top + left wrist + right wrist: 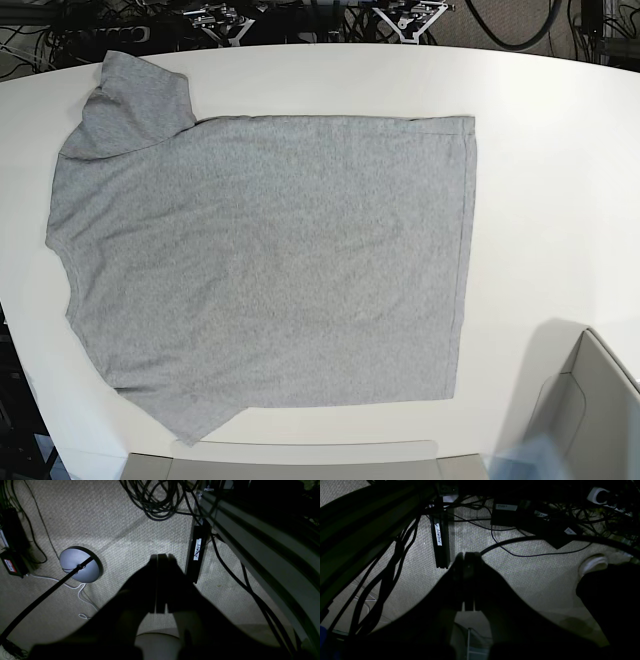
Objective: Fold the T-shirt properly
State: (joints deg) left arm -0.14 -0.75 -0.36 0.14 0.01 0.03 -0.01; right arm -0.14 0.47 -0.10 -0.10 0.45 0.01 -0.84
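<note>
The T-shirt (265, 270) lies spread flat, plain grey side up, on the white table (550, 150), filling its left and middle; the sleeves sit at the left edge, one at the far corner and one near the front, and the straight hem runs down the right side. To the right the tabletop is bare, with a pale box (590, 400) at the front right corner. Neither arm reaches over the table. Both wrist views look down at carpet and cables below: the right gripper (467, 556) and the left gripper (162, 557) each have jaws pressed together, holding nothing.
</note>
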